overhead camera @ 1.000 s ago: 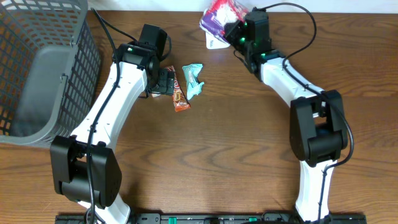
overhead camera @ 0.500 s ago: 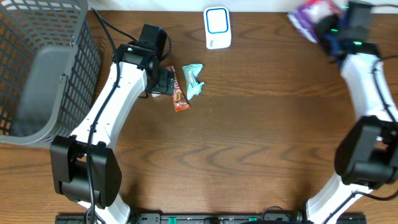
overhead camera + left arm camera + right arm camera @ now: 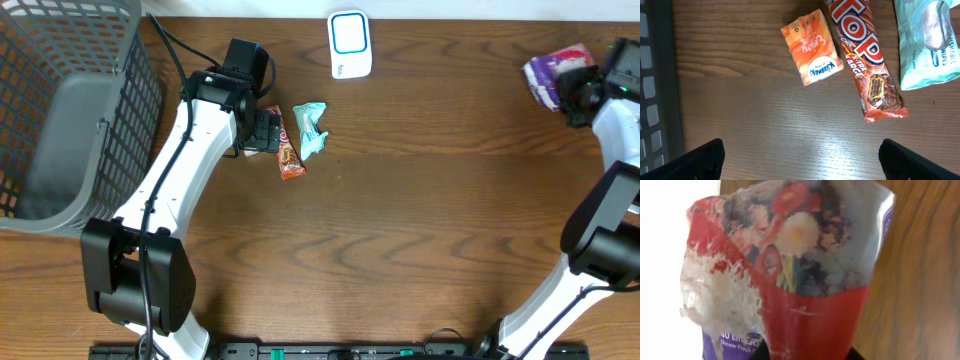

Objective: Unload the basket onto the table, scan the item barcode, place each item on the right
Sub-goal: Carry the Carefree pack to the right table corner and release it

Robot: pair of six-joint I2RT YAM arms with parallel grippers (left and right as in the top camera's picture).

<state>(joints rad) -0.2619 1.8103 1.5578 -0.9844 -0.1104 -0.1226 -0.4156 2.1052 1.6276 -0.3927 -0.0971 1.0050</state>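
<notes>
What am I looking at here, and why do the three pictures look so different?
Two white robot arms sit at a wooden table. One picture looks down from above; the other two come from small cameras on each arm's wrist. On the table lie a grey basket, a white device, probably the scanner, a chocolate bar, an orange tissue pack and a teal wipes packet. The left gripper hovers open near the last three, holding nothing. The right gripper is shut on a flowery packet, which fills its camera's view.
</notes>
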